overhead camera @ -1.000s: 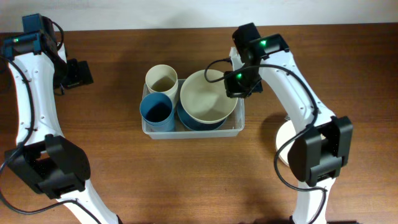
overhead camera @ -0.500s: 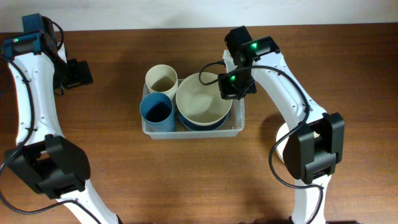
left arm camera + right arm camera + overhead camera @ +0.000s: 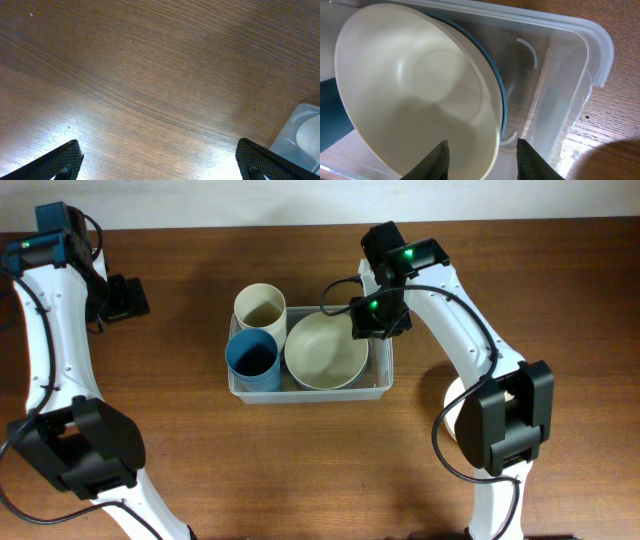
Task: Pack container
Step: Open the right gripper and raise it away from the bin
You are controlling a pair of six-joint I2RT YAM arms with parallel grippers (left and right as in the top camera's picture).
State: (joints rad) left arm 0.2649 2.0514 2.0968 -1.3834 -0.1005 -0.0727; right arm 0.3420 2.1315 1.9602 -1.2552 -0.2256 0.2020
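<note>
The clear container (image 3: 381,386) sits mid-table, its wall (image 3: 580,75) seen close in the right wrist view. Inside it, a cream bowl (image 3: 326,350) rests nested in a blue bowl (image 3: 500,92), beside a cream cup (image 3: 260,307) and a blue cup (image 3: 251,357). My right gripper (image 3: 366,320) hangs over the cream bowl's right rim. In the right wrist view that gripper (image 3: 482,162) is open, one finger inside the bowl (image 3: 415,95) and one outside, neither pressing the rim. My left gripper (image 3: 128,298) stands wide open and empty over bare wood at the far left.
A white round object (image 3: 455,415) lies on the table at the right, partly under the right arm. The left wrist view shows wood grain and a corner of the container (image 3: 300,135) at its right edge.
The right gripper was shut on the cream bowl's rim, holding it tilted; it moved slightly left, opened, and the bowl now lies level in the blue bowl. The left arm has not moved.
</note>
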